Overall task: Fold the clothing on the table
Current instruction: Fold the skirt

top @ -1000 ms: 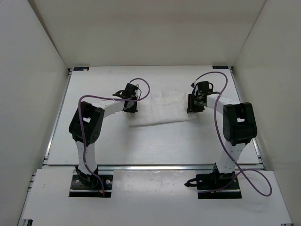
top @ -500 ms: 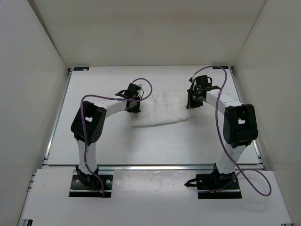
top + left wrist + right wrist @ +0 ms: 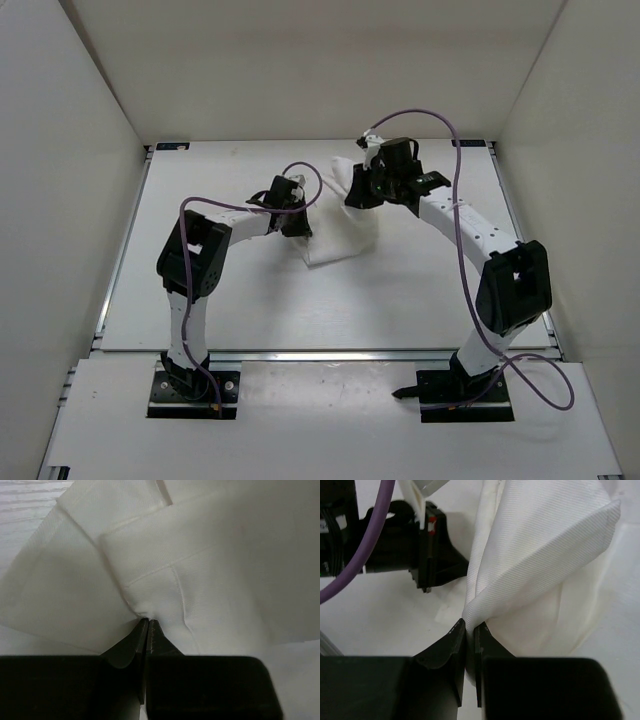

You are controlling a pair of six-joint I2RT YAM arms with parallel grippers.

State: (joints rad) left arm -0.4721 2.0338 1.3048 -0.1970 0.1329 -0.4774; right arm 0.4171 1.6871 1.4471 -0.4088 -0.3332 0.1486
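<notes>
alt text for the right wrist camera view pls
The right gripper, shut, pinches a fold of the white clothing, which stands up from its black fingers and fills the right of the view. Behind on the left are the black left arm and a purple cable, over the white table.

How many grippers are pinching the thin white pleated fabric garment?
2. The left gripper pinches the left edge of the white garment; the right gripper holds a fold lifted.
</notes>
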